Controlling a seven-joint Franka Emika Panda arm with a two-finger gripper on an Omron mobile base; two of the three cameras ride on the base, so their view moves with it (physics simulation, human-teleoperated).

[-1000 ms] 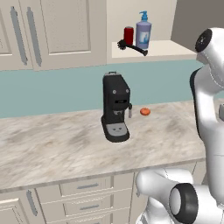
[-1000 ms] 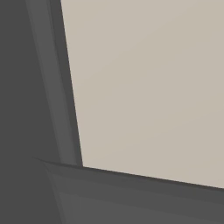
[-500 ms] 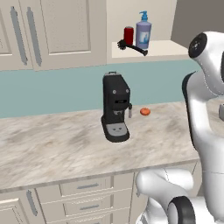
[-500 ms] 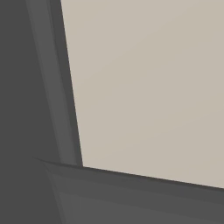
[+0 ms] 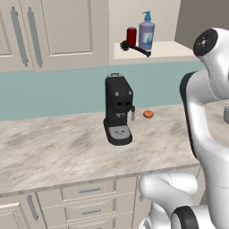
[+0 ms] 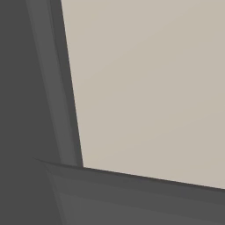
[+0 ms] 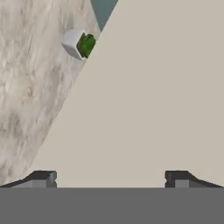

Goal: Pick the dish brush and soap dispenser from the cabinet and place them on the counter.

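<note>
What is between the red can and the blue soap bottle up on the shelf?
In the left base view the dish brush lies in front of the gap between the red can and the soap dispenser; its bristled head sits below the can.

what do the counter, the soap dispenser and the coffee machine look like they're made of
The counter: likely polished stone, with beige-grey marbled veining and a pale edge. The soap dispenser: probably smooth plastic, a lavender-blue body with a blue pump. The coffee machine: black, slightly glossy casing, plastic or coated metal; the render leaves that open.

Dish brush (image 5: 134, 48) and soap dispenser (image 5: 146, 32) sit touching inside the open cabinet (image 5: 147, 11)
</note>
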